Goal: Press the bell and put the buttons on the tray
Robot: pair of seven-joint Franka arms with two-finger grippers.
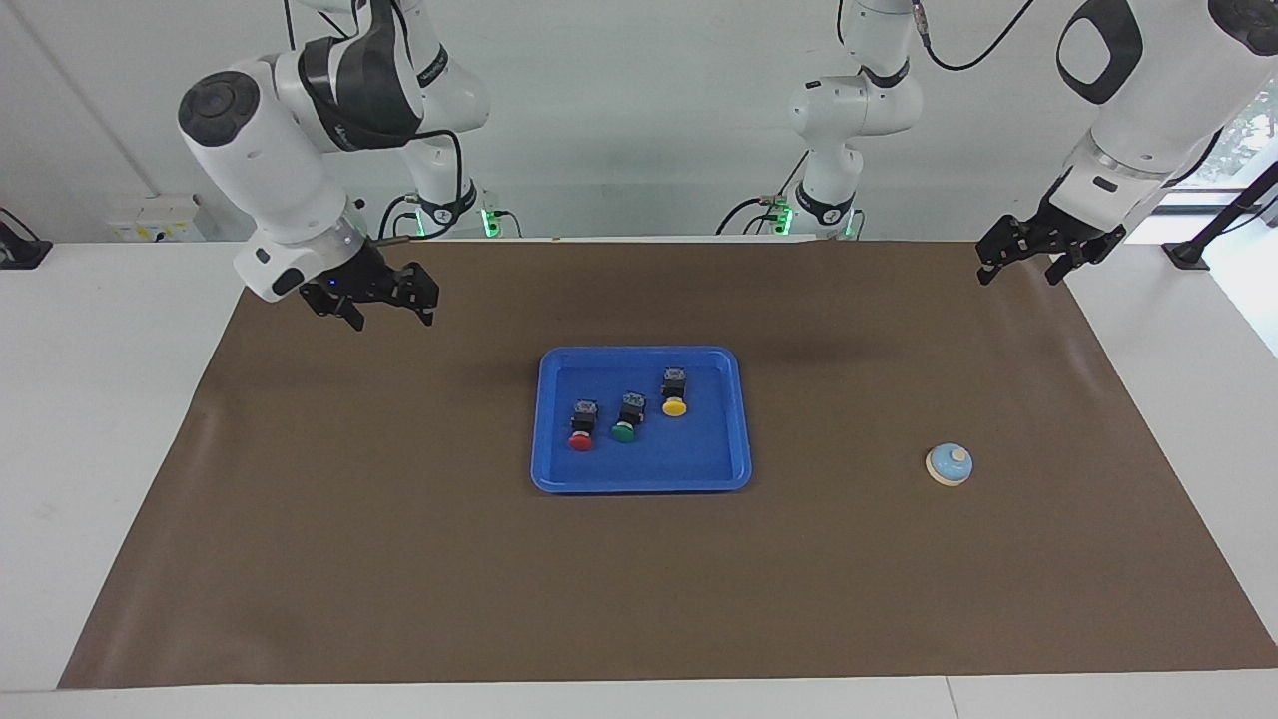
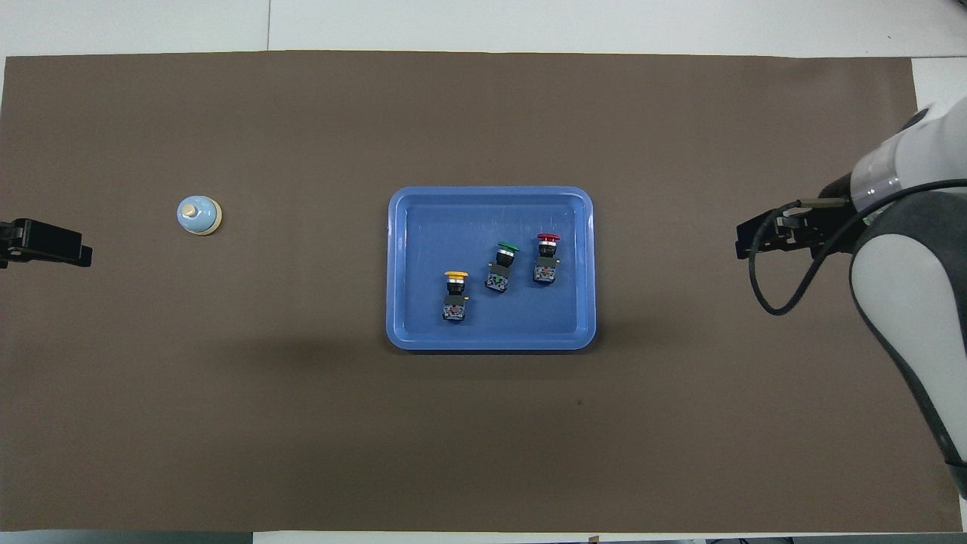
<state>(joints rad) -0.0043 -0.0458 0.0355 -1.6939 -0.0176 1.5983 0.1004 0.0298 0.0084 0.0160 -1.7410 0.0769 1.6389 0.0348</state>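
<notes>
arm shells: glossy white, chunky rounded links on both arms
joint caps: dark grey round discs on the elbows, ringed like a speaker cone
wrist bands: silvery metal ring just above each pincer
left pincer (image 1: 1028, 262): all black, skeletal linkage look, black fingers
right pincer (image 1: 381, 298): same black build
cables: thin black leads looping off the upper links, one hanging loose by the right wrist
bases: green status lights lit at the foot of both arms
padding: dark grey sleeve panel wrapped around the right arm
</notes>
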